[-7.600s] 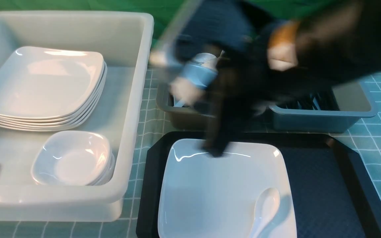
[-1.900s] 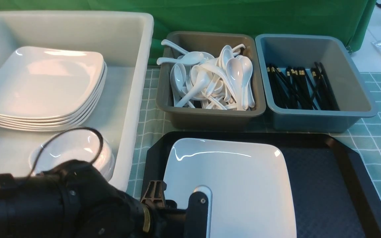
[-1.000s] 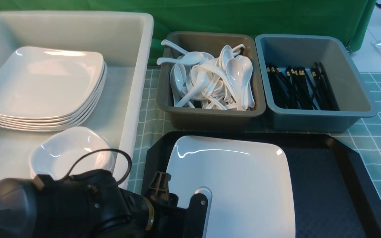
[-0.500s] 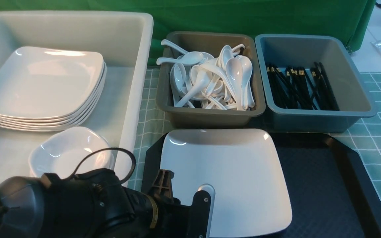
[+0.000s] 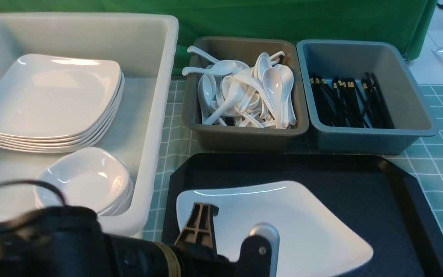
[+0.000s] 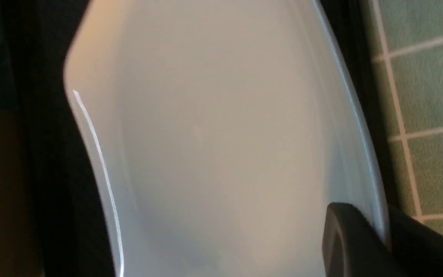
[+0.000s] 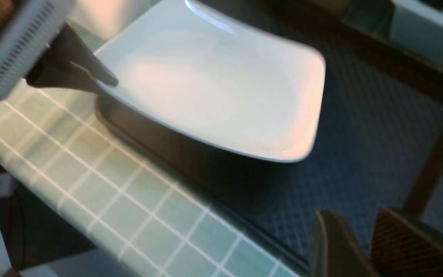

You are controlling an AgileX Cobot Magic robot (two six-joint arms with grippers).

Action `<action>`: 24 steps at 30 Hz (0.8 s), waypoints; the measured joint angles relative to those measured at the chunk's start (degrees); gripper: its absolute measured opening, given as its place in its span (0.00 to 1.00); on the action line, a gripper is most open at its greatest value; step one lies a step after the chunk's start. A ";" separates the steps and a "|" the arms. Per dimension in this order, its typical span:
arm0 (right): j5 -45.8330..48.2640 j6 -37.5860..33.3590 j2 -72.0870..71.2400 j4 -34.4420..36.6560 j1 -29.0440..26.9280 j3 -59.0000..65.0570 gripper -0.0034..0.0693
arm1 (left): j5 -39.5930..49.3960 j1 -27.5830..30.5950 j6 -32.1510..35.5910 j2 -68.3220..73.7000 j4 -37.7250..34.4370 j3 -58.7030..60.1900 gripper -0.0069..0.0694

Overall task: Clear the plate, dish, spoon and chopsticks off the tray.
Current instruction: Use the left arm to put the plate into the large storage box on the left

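The large white plate [image 5: 283, 219] hangs tilted above the black tray [image 5: 363, 181], its near-left edge raised. My left gripper [image 5: 221, 246] is shut on the plate's near-left rim. The left wrist view shows the plate [image 6: 214, 134] with the rim pinched between the gripper's [image 6: 385, 238] fingers. The right wrist view shows the plate [image 7: 214, 88] lifted off the tray [image 7: 360, 154], held at one corner by the left gripper [image 7: 102, 82]. My right gripper [image 7: 360, 223] is part open and empty over the tray's near right part. No dish, spoon or chopsticks show on the tray.
A white tub [image 5: 156, 115] at the left holds stacked plates [image 5: 48, 100] and stacked dishes [image 5: 87, 184]. Behind the tray stand a grey bin of white spoons [image 5: 244, 92] and a blue-grey bin of black chopsticks [image 5: 348, 102]. The table's near edge [image 7: 90, 215] runs beside the tray.
The left gripper closed on the plate's near-left rim and has lifted and tilted it off the tray. The spoon seen on it earlier is gone and the right arm has left the front view.
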 joint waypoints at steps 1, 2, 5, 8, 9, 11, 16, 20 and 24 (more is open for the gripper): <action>-1.34 0.00 0.00 -0.06 0.00 0.00 0.32 | 0.55 -0.04 -0.37 -1.65 -0.90 -1.06 0.12; -1.97 0.00 0.00 -0.19 0.00 0.00 0.32 | 1.01 -0.11 -0.51 -2.65 -1.42 -1.86 0.12; -2.85 0.49 0.00 -0.91 0.00 0.00 0.32 | 2.33 -0.11 -0.72 -4.09 -2.09 -3.09 0.12; -2.91 1.39 0.00 -2.27 0.00 0.00 0.23 | 3.85 -0.23 -0.93 -5.34 -3.34 -5.26 0.13; -2.91 1.48 0.00 -2.69 0.00 0.00 0.18 | 4.14 -0.23 -0.93 -5.66 -3.79 -6.05 0.13; -2.91 2.16 0.00 -3.40 0.00 -0.27 0.11 | 4.37 -0.23 -0.93 -6.23 -4.33 -7.38 0.13; -4.16 3.13 -0.02 -5.55 0.00 -1.76 0.08 | 4.57 -0.23 -0.52 -8.57 -6.30 -10.49 0.13; -6.43 4.42 -0.02 -7.48 0.00 -2.30 0.08 | 4.81 -0.29 -0.52 -10.15 -6.79 -11.83 0.13; -8.70 6.98 0.52 -10.79 0.00 -2.37 0.08 | 5.51 0.27 -0.77 -12.75 -6.02 -13.26 0.13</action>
